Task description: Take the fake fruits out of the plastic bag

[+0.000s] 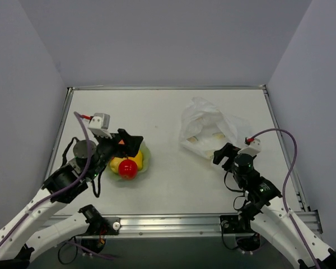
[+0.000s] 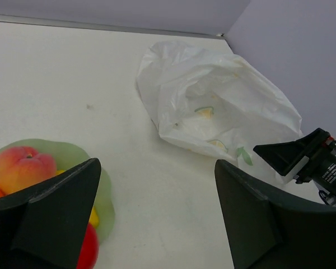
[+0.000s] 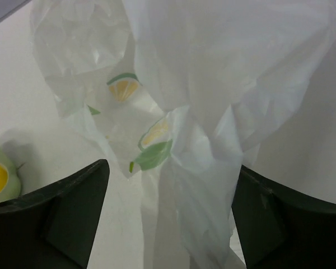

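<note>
We find the visible fake fruits lying in the green bowl, directly beneath the left gripper, whose jaws stand apart and empty. The plastic bag lies slack just ahead of the right gripper, whose jaws are likewise spread and face the crinkled film. The right arm is the nearer one, and we cannot tell whether any fruit is inside.

The pale off-white flat surface, edged by a metal rail at its near side, carries 2 things. A pale green wavy-edged plastic bowl sits left of centre. A crinkled translucent white plastic bag with small yellow and green marks lies crumpled on the right, well apart from the bowl.
</note>
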You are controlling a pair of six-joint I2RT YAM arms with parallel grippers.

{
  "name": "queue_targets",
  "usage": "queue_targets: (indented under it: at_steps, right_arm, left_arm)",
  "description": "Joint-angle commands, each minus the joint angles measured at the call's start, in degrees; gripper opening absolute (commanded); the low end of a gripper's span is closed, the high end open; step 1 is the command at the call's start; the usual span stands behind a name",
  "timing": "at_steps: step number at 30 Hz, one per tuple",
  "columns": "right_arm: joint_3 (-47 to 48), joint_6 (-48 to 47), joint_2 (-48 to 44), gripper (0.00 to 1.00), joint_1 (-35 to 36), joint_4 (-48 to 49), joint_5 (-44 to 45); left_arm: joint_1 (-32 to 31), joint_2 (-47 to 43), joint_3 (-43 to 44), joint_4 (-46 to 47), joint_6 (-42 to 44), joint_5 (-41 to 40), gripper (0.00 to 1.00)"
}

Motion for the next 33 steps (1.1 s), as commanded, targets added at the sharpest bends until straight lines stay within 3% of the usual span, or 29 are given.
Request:
queue_targets:
  at_steps: [1, 6, 11, 19, 26, 33]
  right_arm:
    - [3.59, 1.34, -4.05, 0.8, 2.02, -2.75, 3.78]
    - [15.36, -5.33, -0.02, 1.0, 2.91, -5.48, 9.41]
    - [26.09, -11.4, 5.52, 1.0, 2.99, -7.32, 14.33]
    - [43.75, -18.0, 6.5, 1.0, 3.08, -7.33, 10.48]
    - [50.1, -20.64, -0.87, 1.0, 2.99, -7.24, 4.43]
    - [44.14, -20.82, -8.17, 1.0, 2.99, -7.33, 0.8]
  left_arm:
    - [-0.31, -3.85, -1.11, -9.68, 0.26, -2.94, 0.82]
    - [-0.31, -2.81, 0.12, -13.11, 1.32, -2.59, 0.84]
    - [-0.31, -5.25, 5.56, -16.36, 5.0, -3.82, 0.94]
    - [-0.22, -12.55, 13.12, -23.4, 10.19, -12.94, 0.94]
    - [-0.22, -19.84, 16.99, -27.87, 9.49, -18.84, 0.94]
    - [-0.22, -25.13, 17.17, -28.41, 9.32, -19.47, 0.94]
